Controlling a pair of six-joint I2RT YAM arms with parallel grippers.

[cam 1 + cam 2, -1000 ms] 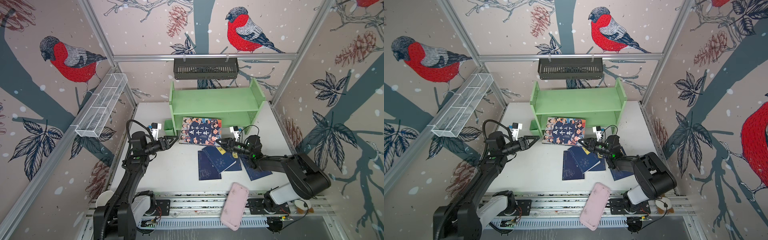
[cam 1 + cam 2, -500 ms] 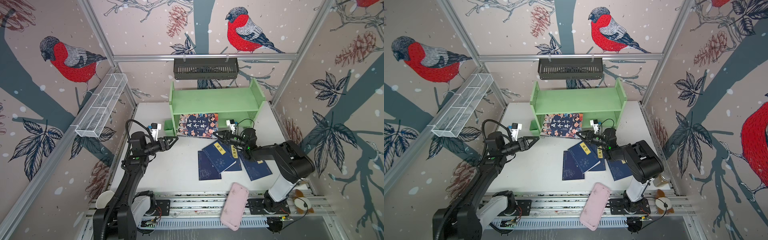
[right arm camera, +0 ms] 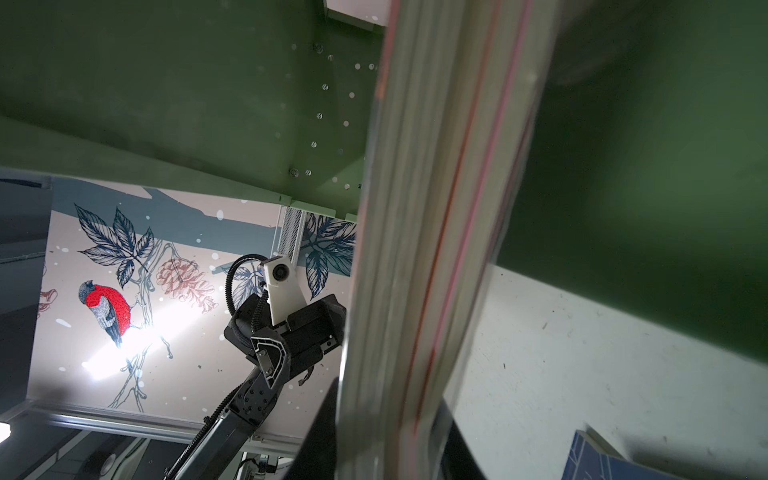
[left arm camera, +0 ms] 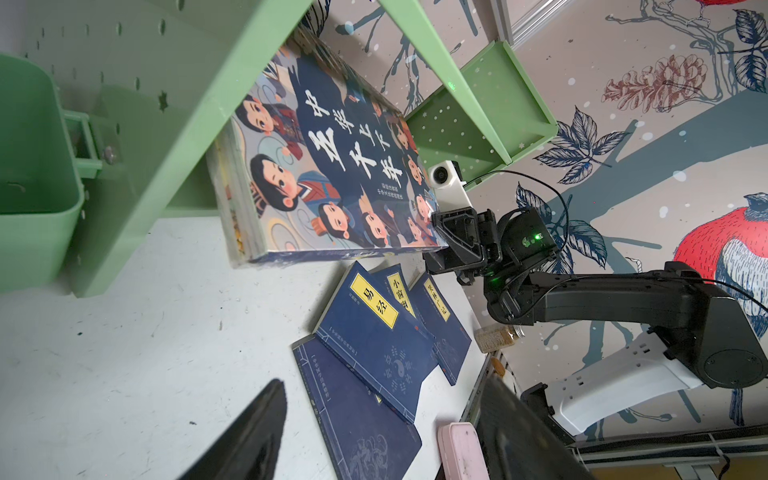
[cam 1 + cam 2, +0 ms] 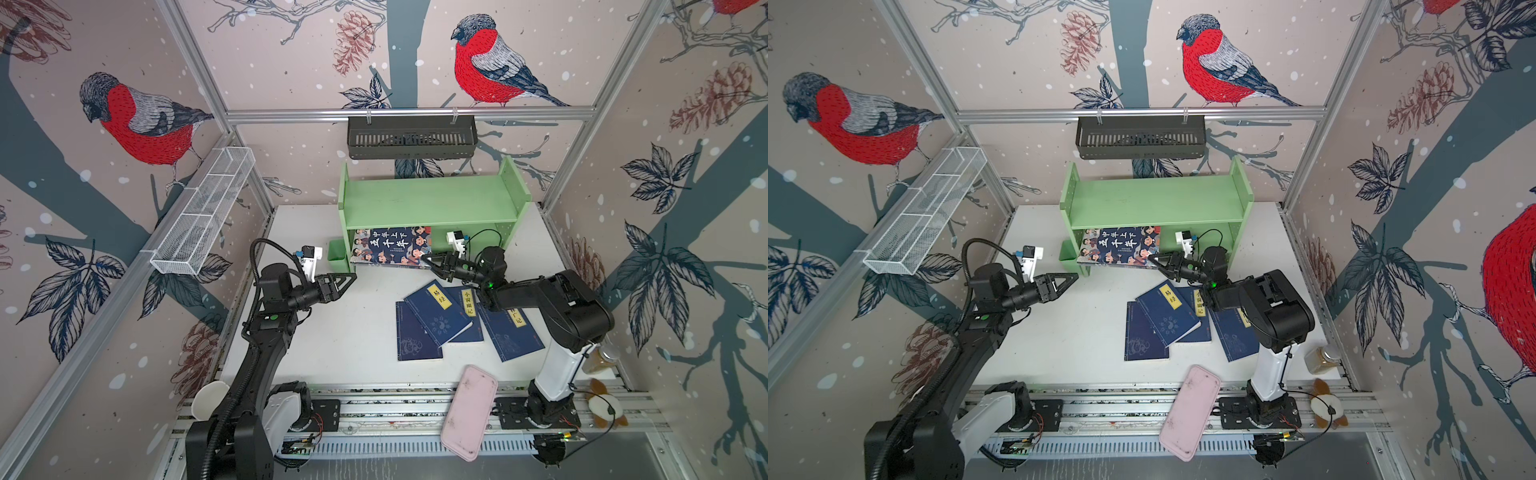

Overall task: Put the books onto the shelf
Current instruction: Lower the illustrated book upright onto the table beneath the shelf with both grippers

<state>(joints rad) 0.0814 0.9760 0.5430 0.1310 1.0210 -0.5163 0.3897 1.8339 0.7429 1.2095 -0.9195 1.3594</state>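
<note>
The left gripper point(image 5: 348, 279) hovered over the worktop point(image 5: 353, 336) near its 9 o'clock side, jaws wide and empty; the shelf point(image 5: 432, 201) stood at the worktop's 12 o'clock; the cartoon book point(image 5: 390, 245) slanted cover-up, its far edge under the shelf's upper tier, its near edge jutting out; the right gripper point(image 5: 430, 261) had its jaws clamped on that book's 5 o'clock corner; the navy books point(image 5: 436, 320) lay overlapped on the worktop, at 5 o'clock from the cartoon book.
</note>
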